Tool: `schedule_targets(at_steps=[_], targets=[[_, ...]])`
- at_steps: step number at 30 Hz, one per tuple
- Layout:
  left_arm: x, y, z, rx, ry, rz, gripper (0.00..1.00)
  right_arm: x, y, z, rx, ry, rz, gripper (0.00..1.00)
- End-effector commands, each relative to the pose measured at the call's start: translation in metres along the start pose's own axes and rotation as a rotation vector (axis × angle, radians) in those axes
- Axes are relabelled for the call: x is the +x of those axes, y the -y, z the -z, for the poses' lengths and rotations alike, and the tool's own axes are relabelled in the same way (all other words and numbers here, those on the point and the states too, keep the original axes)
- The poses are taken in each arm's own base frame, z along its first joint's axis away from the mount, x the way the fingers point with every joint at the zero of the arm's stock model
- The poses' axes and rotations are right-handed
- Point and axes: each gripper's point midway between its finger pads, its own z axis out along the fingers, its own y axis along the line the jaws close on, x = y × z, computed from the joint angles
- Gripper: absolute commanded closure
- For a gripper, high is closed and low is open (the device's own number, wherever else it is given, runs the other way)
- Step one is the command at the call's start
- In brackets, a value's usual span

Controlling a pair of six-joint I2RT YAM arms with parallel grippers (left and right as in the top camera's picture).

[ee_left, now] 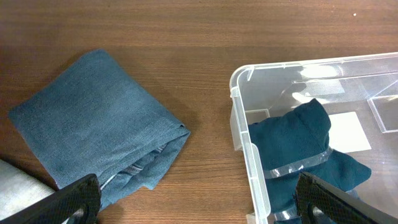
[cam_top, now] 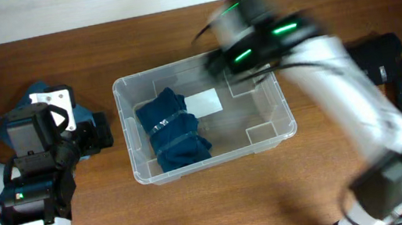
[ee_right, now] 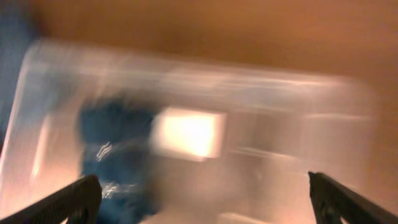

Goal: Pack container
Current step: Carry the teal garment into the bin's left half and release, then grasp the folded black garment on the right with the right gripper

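1. At mid-table we see the clear rectangular plastic container (cam_top: 122, 131), holding a dark blue rolled cloth (cam_top: 176, 128) beside its white label (cam_top: 203, 102).
2. Our left gripper (ee_left: 199, 202) gapes wide and empty, between the container and a folded blue denim cloth (ee_left: 93, 124).
3. Our right gripper (ee_right: 202, 202), blurred, spreads wide above the container.

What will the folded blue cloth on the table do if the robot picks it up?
The blue cloth will probably flop and unfold, since its layers lie loosely folded. It looks thin, so likely light. Lying flat, it shouldn't roll.
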Motion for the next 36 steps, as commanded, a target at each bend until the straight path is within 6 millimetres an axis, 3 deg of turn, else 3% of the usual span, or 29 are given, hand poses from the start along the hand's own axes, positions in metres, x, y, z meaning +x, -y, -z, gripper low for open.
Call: schedule_targets(at_steps=[1,4,6,8,15,19,24,26,28,29,30,36], targets=[[-0.006,0.001,0.002,0.002,0.013,0.007,0.01,-0.005,0.13,0.071,0.225,0.117,-0.315,0.02],[-0.006,0.001,0.002,0.002,0.011,0.007,0.01,0.032,0.224,0.075,0.251,0.076,-0.563,0.02],[-0.006,0.001,0.001,0.002,0.009,0.007,0.01,0.061,0.264,0.06,0.199,0.047,-0.697,0.02],[-0.006,0.001,0.001,0.002,0.01,0.007,0.01,0.092,0.292,0.033,0.108,0.035,-0.805,0.02],[-0.006,0.001,0.001,0.002,0.009,0.007,0.01,0.156,0.336,-0.035,0.047,0.176,-0.939,0.02],[-0.006,0.001,0.001,0.002,0.009,0.007,0.01,0.161,0.347,-0.052,0.067,0.29,-0.915,0.01],[-0.006,0.001,0.001,0.002,0.01,0.007,0.01,0.174,0.362,-0.071,0.103,0.313,-0.966,0.01],[-0.006,0.001,0.001,0.003,0.011,0.007,0.01,0.18,0.365,-0.082,0.099,0.303,-0.971,0.16],[-0.006,0.001,0.001,0.002,0.012,0.007,0.01,0.181,0.366,-0.088,0.095,0.302,-0.968,0.53],[-0.006,0.001,0.001,0.002,0.012,0.007,0.01,0.181,0.366,-0.088,0.095,0.304,-0.966,0.8],[-0.006,0.001,0.001,0.002,0.012,0.007,0.01,0.177,0.366,-0.086,0.085,0.315,-0.958,0.93],[-0.006,0.001,0.001,0.002,0.012,0.007,0.0,0.133,0.344,-0.058,-0.065,0.389,-0.853,0.96]])
